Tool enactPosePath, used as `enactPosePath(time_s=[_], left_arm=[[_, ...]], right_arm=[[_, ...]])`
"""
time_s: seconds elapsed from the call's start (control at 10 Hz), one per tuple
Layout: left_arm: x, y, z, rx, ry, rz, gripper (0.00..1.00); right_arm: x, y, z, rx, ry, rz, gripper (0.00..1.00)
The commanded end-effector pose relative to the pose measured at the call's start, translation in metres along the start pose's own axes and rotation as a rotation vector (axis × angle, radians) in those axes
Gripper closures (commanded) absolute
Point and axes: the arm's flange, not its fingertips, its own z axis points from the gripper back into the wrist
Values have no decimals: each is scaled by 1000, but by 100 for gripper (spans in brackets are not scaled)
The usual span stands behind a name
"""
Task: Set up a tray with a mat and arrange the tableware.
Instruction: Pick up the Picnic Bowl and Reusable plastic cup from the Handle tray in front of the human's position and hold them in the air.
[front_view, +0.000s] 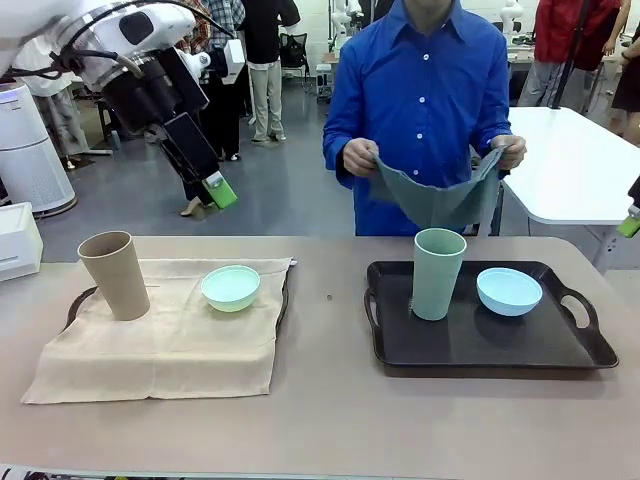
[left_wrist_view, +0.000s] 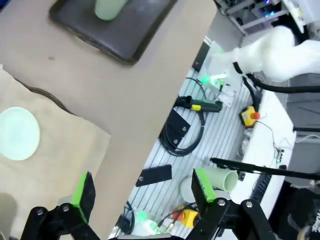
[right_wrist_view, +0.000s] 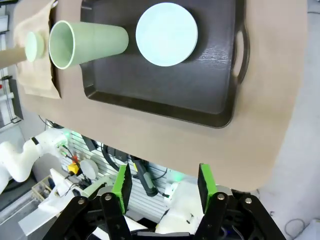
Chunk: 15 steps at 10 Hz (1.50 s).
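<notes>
Front: tan cup (front_view: 115, 275) at mat's (front_view: 160, 350) far-left corner, mint bowl (front_view: 231, 287) near its far-right corner; sage cup (front_view: 438, 272) near bare tray's (front_view: 470, 345) left edge, blue bowl (front_view: 509, 291) toward its right edge.
Left wrist: my left gripper (left_wrist_view: 145, 192) spread, empty.
Right wrist: my right gripper (right_wrist_view: 164, 182) spread, empty.

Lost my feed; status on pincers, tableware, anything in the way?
Left pincer open, raised, empty. Right pincer open, empty. Sage cup, blue bowl on bare tray. Person holds cloth behind it.

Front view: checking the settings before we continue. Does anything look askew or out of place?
The beige mat lies skewed over the left tray, spilling onto the table, and the tan cup on it appears to lean. The right tray has no mat; a person holds a grey-green cloth behind it.
</notes>
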Motion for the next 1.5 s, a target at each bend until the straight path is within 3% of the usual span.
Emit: enactPosePath(time_s=[0.0,0.4,0.5,0.6,0.7,1.0,1.4], left_arm=[[-9,0,3,78,-47,-12,0],[-3,0,10,52,-48,-1,0],[20,12,1,67,2,-66,0],[36,15,-7,110,-31,-132,0],[58,15,-12,119,-37,-282,0],[107,9,-66,160,-85,-521,0],[162,15,-148,160,-85,-653,0]], right_arm=[[-7,3,7,0,-6,1,30],[-5,2,7,0,-13,4,30],[25,14,0,-41,55,63,30],[44,25,-9,-64,81,93,30],[61,37,-15,-108,82,86,30],[75,46,-33,-291,76,6,30],[87,45,-59,-367,25,-35,30]])
